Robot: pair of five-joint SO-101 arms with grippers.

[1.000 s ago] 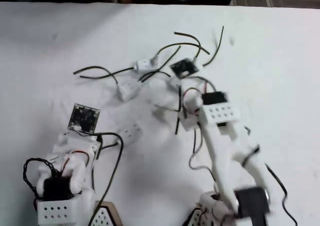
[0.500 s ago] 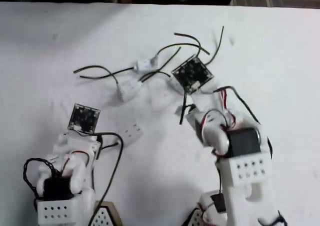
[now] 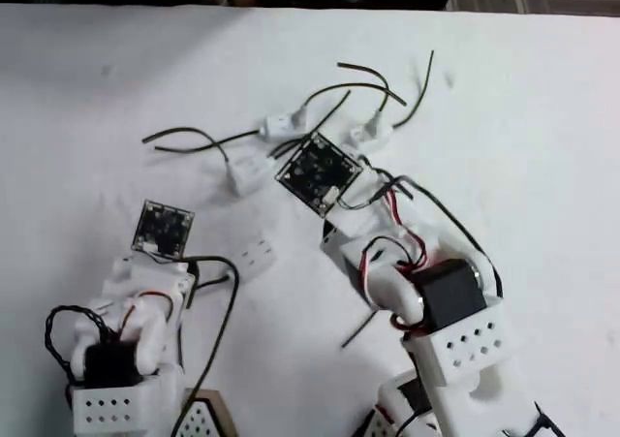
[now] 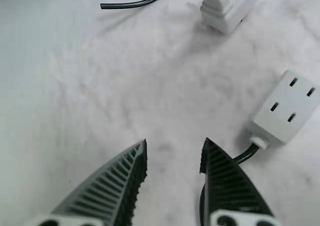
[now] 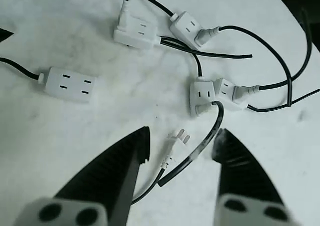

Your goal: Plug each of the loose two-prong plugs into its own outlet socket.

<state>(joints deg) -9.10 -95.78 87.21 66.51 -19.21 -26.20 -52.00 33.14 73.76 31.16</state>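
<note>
Step in hand: pickup of a loose plug. The right hand (image 5: 183, 136) is spread open and empty above the plug (image 5: 175, 140). The plug lies flat on the table (image 5: 75, 126) between the fingers, prongs toward a socket (image 5: 202, 96) close by. The left hand (image 4: 174, 146) is also open and empty, over bare table, with a second socket (image 4: 287, 105) just beside it. Next move, as judged: lower, grip the plug body rather than its cord, then line the prongs up with free slots.
</note>
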